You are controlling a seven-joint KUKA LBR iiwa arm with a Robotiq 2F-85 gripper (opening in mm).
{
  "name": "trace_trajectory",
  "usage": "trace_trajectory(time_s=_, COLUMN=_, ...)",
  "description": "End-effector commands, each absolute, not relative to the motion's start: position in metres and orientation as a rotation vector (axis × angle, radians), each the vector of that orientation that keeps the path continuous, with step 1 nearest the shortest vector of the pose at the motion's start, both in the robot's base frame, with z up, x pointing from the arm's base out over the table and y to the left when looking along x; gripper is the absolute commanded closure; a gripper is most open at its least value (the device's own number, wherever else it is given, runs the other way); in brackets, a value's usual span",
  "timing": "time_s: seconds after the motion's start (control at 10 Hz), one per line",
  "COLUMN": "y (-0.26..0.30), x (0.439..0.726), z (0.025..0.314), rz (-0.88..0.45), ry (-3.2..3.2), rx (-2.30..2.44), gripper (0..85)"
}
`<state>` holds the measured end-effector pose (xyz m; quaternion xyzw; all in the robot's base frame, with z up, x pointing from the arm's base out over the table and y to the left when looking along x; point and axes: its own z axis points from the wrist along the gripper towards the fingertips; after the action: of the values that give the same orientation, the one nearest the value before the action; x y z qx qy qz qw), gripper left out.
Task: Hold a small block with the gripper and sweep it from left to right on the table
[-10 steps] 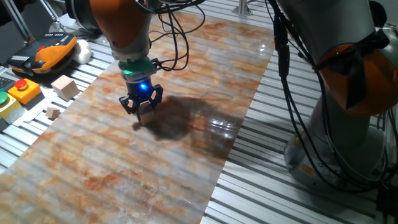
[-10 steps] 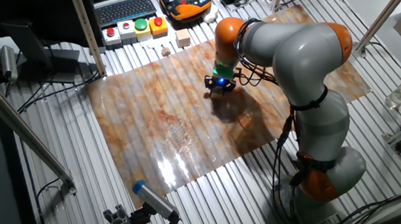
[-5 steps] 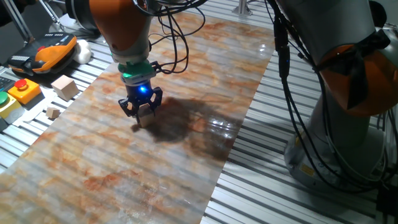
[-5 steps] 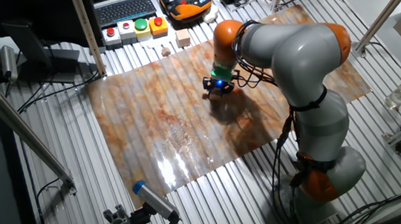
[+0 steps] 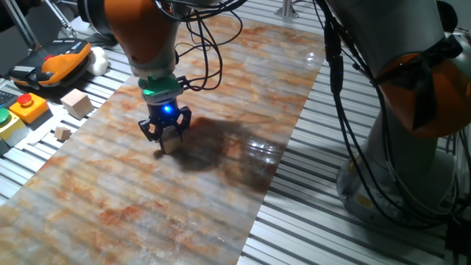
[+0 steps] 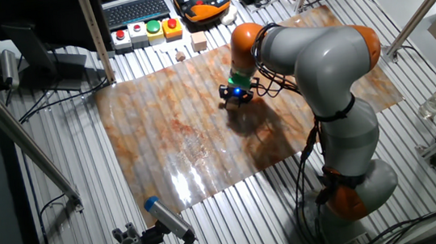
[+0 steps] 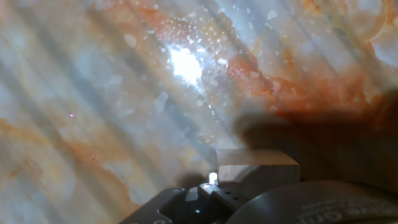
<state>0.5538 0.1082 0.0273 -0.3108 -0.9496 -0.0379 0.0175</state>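
Note:
The gripper point(image 5: 166, 135) is a black claw with a blue light and teal ring on the orange arm. It stands low over the marbled mat point(image 5: 221, 88), shut on the small block point(image 5: 171, 143), a light-brown wooden cube that rests on the mat between the fingers. In the other fixed view the gripper point(image 6: 235, 96) sits near the mat's middle, the block hidden under it. In the hand view the block point(image 7: 256, 166) shows at the bottom, just ahead of the dark fingers point(image 7: 186, 202).
A larger pale wooden cube point(image 5: 76, 102) and a tiny wooden cube point(image 5: 62, 133) lie left of the mat. Button boxes point(image 5: 28, 107) and an orange pendant point(image 5: 62, 60) stand at the far left. The robot's grey base point(image 5: 412, 147) is on the right.
The gripper has moved only very slightly across the mat with the block in it.

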Motion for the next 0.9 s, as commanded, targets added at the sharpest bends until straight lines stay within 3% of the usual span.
trace_trajectory(time_s=0.0, y=0.109, x=0.553, z=0.027, rz=-0.118, ry=-2.949, rx=-0.968, gripper=85.0)
trace_trajectory(time_s=0.8, y=0.124, x=0.549, z=0.027, rz=-0.124, ry=-2.936, rx=-1.007, gripper=85.0)
